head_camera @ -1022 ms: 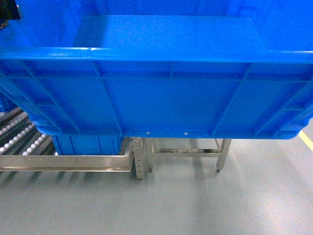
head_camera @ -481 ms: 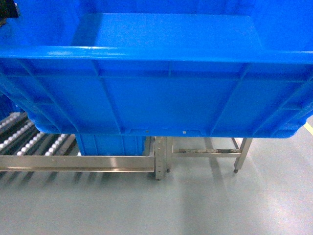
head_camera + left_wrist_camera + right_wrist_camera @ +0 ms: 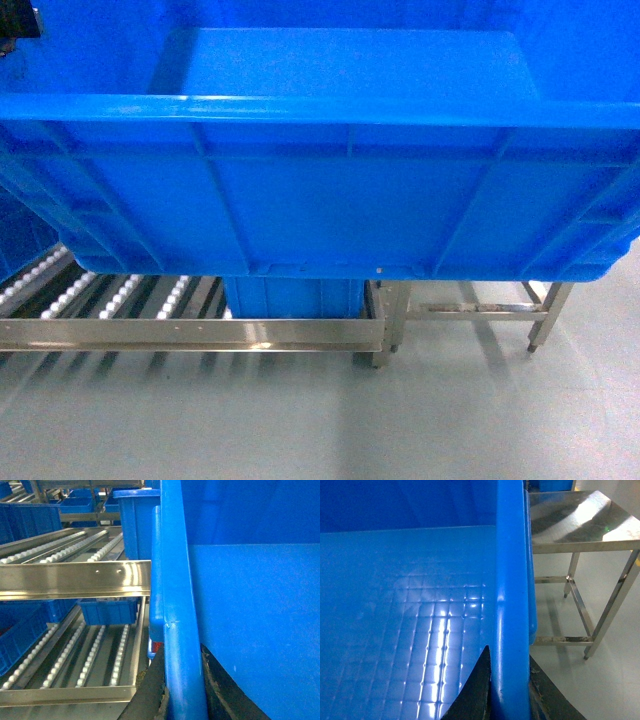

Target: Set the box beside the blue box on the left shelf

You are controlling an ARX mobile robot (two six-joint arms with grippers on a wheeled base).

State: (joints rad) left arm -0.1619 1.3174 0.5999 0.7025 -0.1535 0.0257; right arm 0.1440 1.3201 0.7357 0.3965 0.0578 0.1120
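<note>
From the head view I see the box [image 3: 330, 190] held above the floor, its ribbed wall blocking most of the left shelf [image 3: 130, 296] and all but a strip of a second blue box [image 3: 295, 298] beneath. My left gripper [image 3: 182, 690] clamps the box's left rim; my right gripper [image 3: 510, 690] clamps the right rim. Both grippers are cut off at the frame edge. A steel table [image 3: 580, 530] stands right.

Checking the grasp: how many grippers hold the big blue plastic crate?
2. The left gripper straddles the left rim of the bright-blue ribbed plastic crate; the right gripper straddles its right rim.
</note>
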